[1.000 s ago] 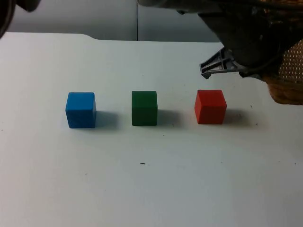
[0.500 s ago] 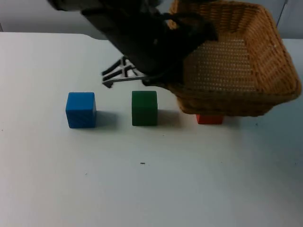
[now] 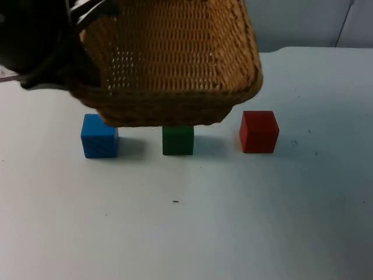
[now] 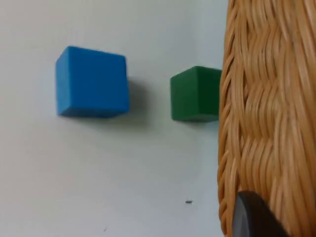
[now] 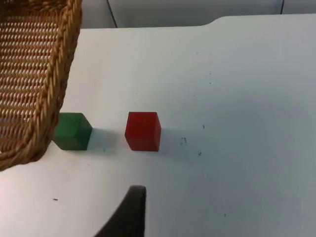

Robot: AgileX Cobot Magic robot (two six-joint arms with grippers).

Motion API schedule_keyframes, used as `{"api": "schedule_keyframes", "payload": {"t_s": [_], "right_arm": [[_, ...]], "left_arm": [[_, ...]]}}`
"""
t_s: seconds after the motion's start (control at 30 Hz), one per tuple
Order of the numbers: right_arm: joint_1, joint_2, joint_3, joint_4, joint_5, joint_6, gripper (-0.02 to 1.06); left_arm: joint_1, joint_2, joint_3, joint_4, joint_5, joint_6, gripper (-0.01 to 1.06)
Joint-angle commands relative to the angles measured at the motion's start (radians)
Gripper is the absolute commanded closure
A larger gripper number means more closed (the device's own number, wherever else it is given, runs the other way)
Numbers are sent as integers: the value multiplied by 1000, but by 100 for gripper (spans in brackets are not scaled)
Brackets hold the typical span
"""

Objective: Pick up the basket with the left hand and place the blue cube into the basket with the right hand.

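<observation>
The woven wicker basket hangs in the air over the back of the table, and my left gripper is shut on its left rim. Its near wall fills one side of the left wrist view, with a black fingertip against it. The blue cube stands on the table just below the basket's left front corner and is also seen in the left wrist view. My right gripper waits high over the table to the right, short of the cubes, with the basket off to its side.
A green cube stands in the middle of the row, its back hidden under the basket, and a red cube stands to its right. The white table runs open in front of the cubes. A grey partition wall closes the back.
The left arm has swung the basket from the right side of the table to the left. It uncovered the red cube and now overhangs the green and blue cubes.
</observation>
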Motion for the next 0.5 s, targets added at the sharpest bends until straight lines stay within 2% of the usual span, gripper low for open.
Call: {"api": "schedule_keyframes", "payload": {"t_s": [0.0,0.07,0.2,0.23,0.27,0.37,0.4,0.47], "right_arm": [[-8,4,-9,28,-9,-24,2],[-8,4,-9,32,-9,-25,2],[-8,32,-9,33,0,-28,2],[-8,32,-9,33,0,-28,2],[-8,54,-9,42,0,-28,2],[-8,108,-9,101,-11,-83,2],[-8,108,-9,101,-11,-83,2],[-8,153,-9,162,-25,-136,2]], "left_arm": [[37,-51,42,-67,4,75,105],[69,-69,69,-88,20,109,105],[191,-148,127,-154,108,242,105],[191,-148,127,-154,108,242,105],[233,-175,131,-154,153,275,105],[339,-218,147,-150,216,321,105],[339,-218,147,-150,216,321,105],[405,-241,166,-153,252,361,105]]}}
